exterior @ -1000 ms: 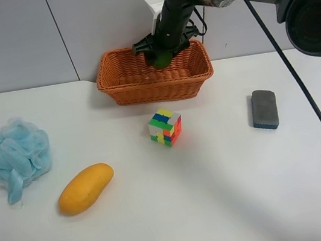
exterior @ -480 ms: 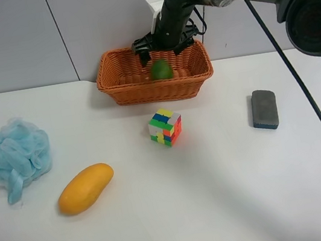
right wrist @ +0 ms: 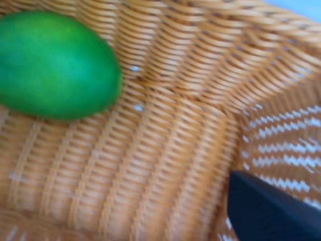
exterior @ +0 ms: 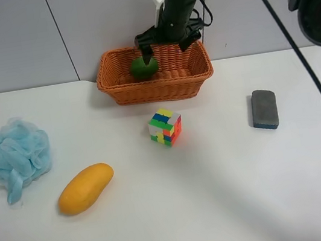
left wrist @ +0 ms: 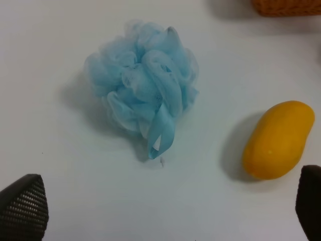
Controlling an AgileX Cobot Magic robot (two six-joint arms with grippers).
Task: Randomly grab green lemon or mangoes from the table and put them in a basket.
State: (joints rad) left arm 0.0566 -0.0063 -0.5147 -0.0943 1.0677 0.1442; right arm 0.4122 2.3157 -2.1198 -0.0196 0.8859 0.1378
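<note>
— What do we see in the basket?
— Only the green lemon. It lies on the weave in the basket's left half, upper centre of the high view.
— And the mango?
— It is on the table at lower left, and we see its long axis running lower left to upper right.
— Our arms?
— The right arm reaches down from the top edge. The right gripper is spread above the basket, clear of the lemon. The left gripper is spread wide over the table.

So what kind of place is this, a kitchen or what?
Probably a robot test bench, not a kitchen: a plain white table against grey partition panels, with unrelated props such as a puzzle cube and a blue bath pouf.
</note>
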